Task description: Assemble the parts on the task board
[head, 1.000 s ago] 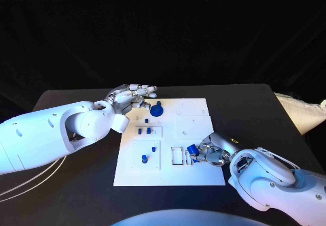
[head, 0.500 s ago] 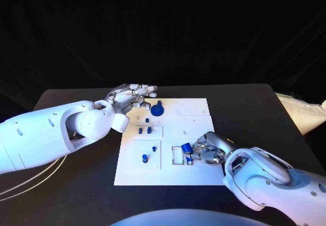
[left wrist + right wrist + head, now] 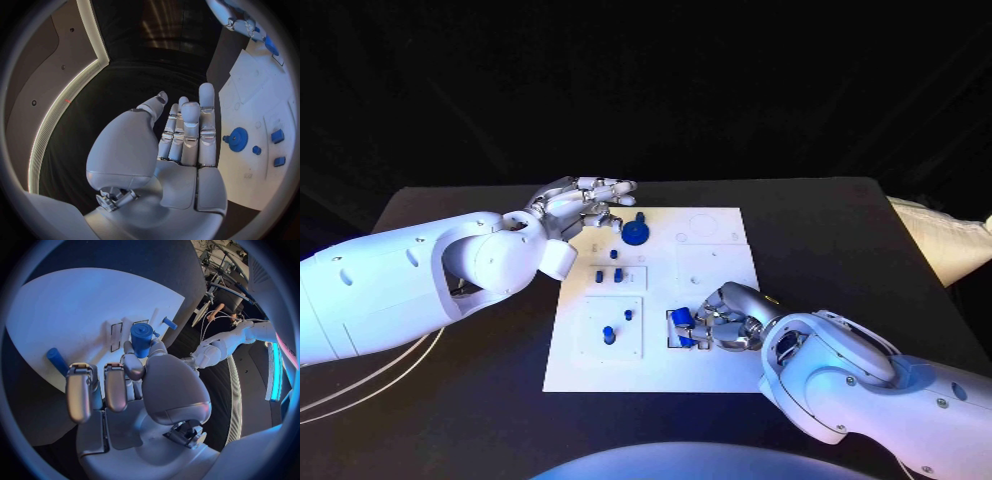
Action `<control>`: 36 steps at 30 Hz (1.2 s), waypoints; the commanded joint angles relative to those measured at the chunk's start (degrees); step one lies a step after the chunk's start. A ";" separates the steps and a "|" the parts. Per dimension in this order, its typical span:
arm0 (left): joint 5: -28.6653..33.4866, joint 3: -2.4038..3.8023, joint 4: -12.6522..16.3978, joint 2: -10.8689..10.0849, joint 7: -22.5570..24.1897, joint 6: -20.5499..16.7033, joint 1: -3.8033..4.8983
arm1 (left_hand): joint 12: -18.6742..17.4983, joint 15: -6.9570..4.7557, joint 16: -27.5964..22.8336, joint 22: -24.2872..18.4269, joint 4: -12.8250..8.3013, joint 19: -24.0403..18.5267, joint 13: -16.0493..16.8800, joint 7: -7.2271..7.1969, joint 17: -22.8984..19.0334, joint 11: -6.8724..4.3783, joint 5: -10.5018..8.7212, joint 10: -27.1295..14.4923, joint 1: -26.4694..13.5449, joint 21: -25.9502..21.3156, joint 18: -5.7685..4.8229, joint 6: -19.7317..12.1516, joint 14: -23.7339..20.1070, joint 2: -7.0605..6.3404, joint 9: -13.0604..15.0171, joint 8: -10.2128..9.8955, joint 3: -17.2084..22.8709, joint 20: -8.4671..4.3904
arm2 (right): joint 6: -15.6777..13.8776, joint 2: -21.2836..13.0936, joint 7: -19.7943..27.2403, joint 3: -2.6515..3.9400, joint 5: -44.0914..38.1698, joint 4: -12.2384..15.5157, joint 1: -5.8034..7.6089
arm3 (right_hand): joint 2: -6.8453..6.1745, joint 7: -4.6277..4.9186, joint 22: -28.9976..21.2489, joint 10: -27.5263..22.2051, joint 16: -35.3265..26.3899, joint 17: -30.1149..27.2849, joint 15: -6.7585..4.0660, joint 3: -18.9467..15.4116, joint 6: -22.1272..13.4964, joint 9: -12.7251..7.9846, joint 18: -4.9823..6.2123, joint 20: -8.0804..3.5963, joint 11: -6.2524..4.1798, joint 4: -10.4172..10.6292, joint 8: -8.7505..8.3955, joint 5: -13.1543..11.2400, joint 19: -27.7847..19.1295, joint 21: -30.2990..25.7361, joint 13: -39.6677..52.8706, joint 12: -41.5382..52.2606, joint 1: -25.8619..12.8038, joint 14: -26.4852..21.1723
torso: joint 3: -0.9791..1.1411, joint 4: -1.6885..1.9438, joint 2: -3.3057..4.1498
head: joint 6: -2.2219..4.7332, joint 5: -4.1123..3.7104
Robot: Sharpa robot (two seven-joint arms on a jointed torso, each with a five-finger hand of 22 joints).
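Fingers point(image 3: 134, 367) of the right hand point(image 3: 718, 320) pinch a short blue cylinder part point(image 3: 141, 339) at their tips, the rest of that hand curled in beneath it. In the head view the part point(image 3: 682, 317) sits over the near right portion of the task board point(image 3: 718, 250), just above a small rectangular slot point(image 3: 676, 331) outlined there. The step in hand looks like seating this piece into a recess on the board; whether it already touches the board I cannot tell.

The left hand point(image 3: 581, 205) hangs at the board's far left corner with its fingers point(image 3: 187, 125) straight, apart and grasping nothing, just beside a blue gear point(image 3: 635, 236). Two small blue pegs point(image 3: 606, 276) stand in a raised square nearer the middle, and two more blue pieces point(image 3: 607, 335) lie in the near left square. The board rests on the black counter point(image 3: 848, 260).

The next move probably calls for lining the cylinder up squarely with its recess and lowering it straight, easing the pinch only once it is seated; a tilt could jam it at the edge.
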 commanded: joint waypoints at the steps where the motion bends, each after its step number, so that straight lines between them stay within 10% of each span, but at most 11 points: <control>1: -0.09 0.03 0.02 0.17 0.22 1.29 0.01 | 0.36 0.20 -0.02 -0.10 0.13 0.40 0.05 -0.15 -0.01 -0.13 -0.18 -0.41 0.44 -0.36 0.64 -0.37 -0.21 -0.02 -0.08 0.31 -0.35 0.11 | 2.42 0.25 -0.55 0.00 0.06 -0.30 0.02 | -0.13 0.08 4.66 0.40 0.16 -0.07 -0.51 -0.53 0.41 0.15 -0.84 -0.16 -0.17 0.12 0.22 -0.38 0.22 0.21 -0.11 -0.48 -0.90 3.33 | 0.01 -0.06 -0.02 | -0.03 0.02; 5: -0.09 0.03 0.00 0.20 0.20 1.32 0.01 | 0.36 0.20 -0.02 -0.10 0.13 0.40 0.05 -0.15 -0.01 -0.13 -0.18 -0.41 0.44 -0.36 0.64 -0.37 -0.21 -0.02 -0.08 0.31 -0.35 0.11 | 2.93 0.45 -0.58 -0.01 -0.40 -0.54 0.02 | -0.31 0.03 4.46 0.22 0.01 -0.26 -0.53 -1.67 0.43 0.34 -0.79 -0.20 -0.20 0.05 0.26 -2.37 0.06 0.07 -0.47 -1.17 -2.10 3.28 | 0.05 -0.01 0.01 | -0.11 0.04; 12: -0.09 0.03 -0.02 0.22 0.18 1.32 0.01 | 0.36 0.20 -0.02 -0.10 0.13 0.40 0.05 -0.15 -0.01 -0.13 -0.18 -0.41 0.44 -0.36 0.64 -0.37 -0.21 -0.02 -0.08 0.31 -0.35 0.11 | 2.41 0.54 -0.55 -0.01 -1.57 -0.96 0.04 | -1.81 0.29 3.65 -1.30 -0.88 -1.40 -0.36 -5.19 -0.35 0.68 -0.59 -0.10 0.06 0.13 0.00 -14.78 -0.53 -0.49 -2.95 -4.52 -6.97 3.00 | 0.01 0.03 0.00 | -0.10 -0.02; 18: -0.09 0.03 -0.05 0.21 0.16 1.33 0.01 | 0.36 0.20 -0.02 -0.10 0.13 0.40 0.05 -0.15 -0.01 -0.13 -0.18 -0.41 0.44 -0.36 0.64 -0.37 -0.21 -0.02 -0.08 0.31 -0.35 0.11 | 1.54 0.46 -0.45 -0.01 -2.25 -1.01 0.05 | -8.68 0.64 3.07 -2.74 -1.46 -1.92 -0.07 0.21 -1.29 1.09 -0.44 0.20 0.34 0.37 -0.15 -18.88 -0.93 -0.96 -5.47 -7.91 -14.62 2.92 | 0.05 0.02 0.02 | -0.14 -0.02; 36: -0.09 0.03 -0.05 0.27 0.07 1.58 -0.01 | 0.36 0.20 -0.02 -0.10 0.13 0.40 0.05 -0.15 -0.01 -0.13 -0.18 -0.41 0.44 -0.36 0.64 -0.37 -0.21 -0.02 -0.08 0.31 -0.35 0.11 | 2.15 1.13 -0.51 -0.03 -8.08 -1.78 -0.06 | -1.77 -0.80 4.69 -0.43 -0.72 -0.59 -1.10 6.32 1.69 2.80 -0.83 -0.62 -0.94 -6.83 2.70 -18.84 0.16 -0.02 -2.81 -5.89 4.43 3.25 | 0.00 0.17 0.04 | -0.20 -0.32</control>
